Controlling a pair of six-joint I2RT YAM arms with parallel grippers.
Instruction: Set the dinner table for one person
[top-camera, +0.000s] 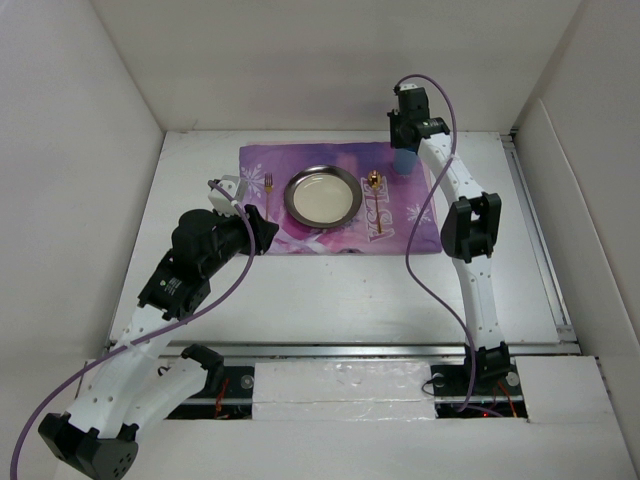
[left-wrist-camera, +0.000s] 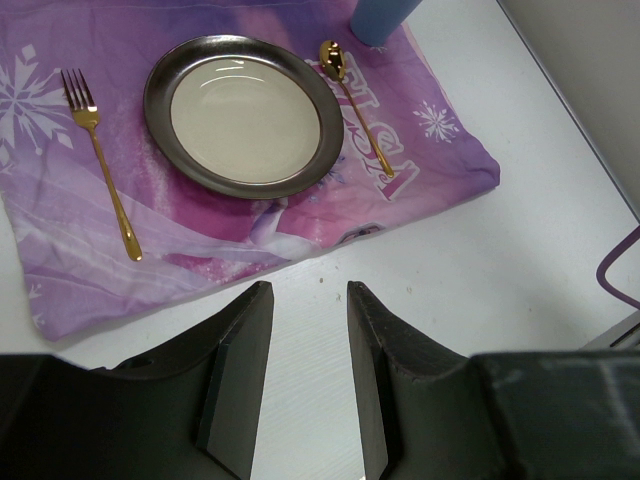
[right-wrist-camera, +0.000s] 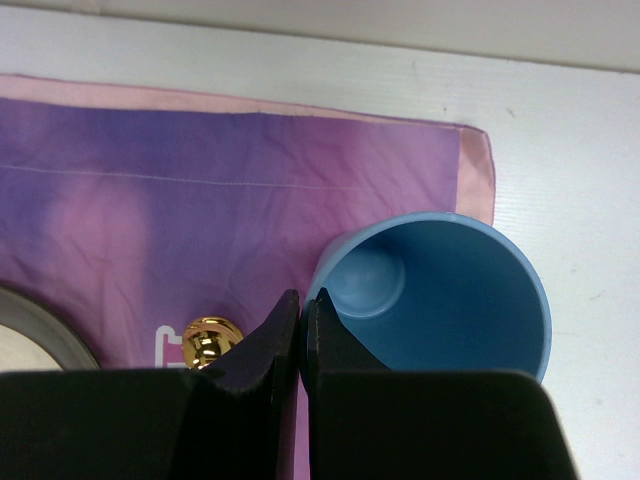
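Standing over the dinner table (top-camera: 330, 300), I see its white top spread under everything, bare in front of the purple cloth (left-wrist-camera: 440, 160) laid toward its far side. On the left, the left gripper (left-wrist-camera: 308, 290) hovers over the bare top just short of the cloth's near edge, jaws parted about halfway and holding nothing. On the cloth lie a gold fork (left-wrist-camera: 104, 170), then beside it an empty plate (left-wrist-camera: 157, 100), then a gold spoon (left-wrist-camera: 358, 115) close to the plate's right rim. At the cloth's far right corner stands a blue cup (right-wrist-camera: 450, 290), upright. The right gripper (right-wrist-camera: 302, 300) is pinched nearly closed on its rim, one finger inside. I'd judge the setting almost complete: only letting go of the cup seems left.
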